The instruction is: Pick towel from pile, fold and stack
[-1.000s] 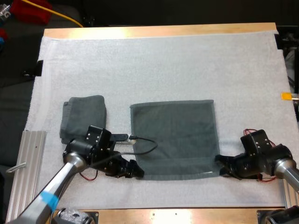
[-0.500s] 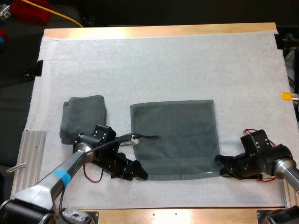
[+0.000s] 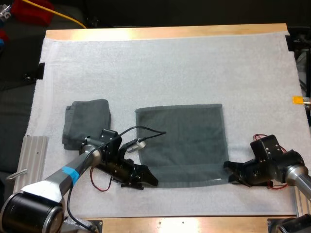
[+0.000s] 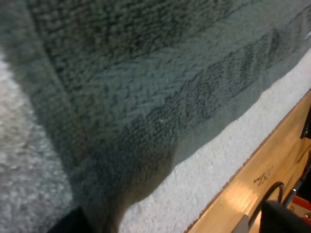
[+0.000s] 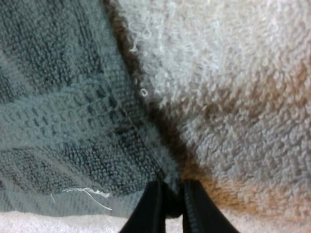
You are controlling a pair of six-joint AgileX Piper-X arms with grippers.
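A dark grey-green towel lies spread flat in the middle of the white mat. A folded towel sits to its left. My left gripper is at the flat towel's near left corner. In the left wrist view that corner of the towel bunches down toward a dark fingertip, so it looks pinched. My right gripper is at the near right corner. In the right wrist view its fingers stand almost together, shut on the towel's corner.
A ribbed metal rail lies along the mat's left side. The wooden table edge runs close behind both grippers and also shows beside the towel as wood. Beyond the far left corner lies a yellow cable.
My left arm has dropped lower and slid right, bringing its gripper onto the towel's near left corner. The right arm and both towels have stayed put.
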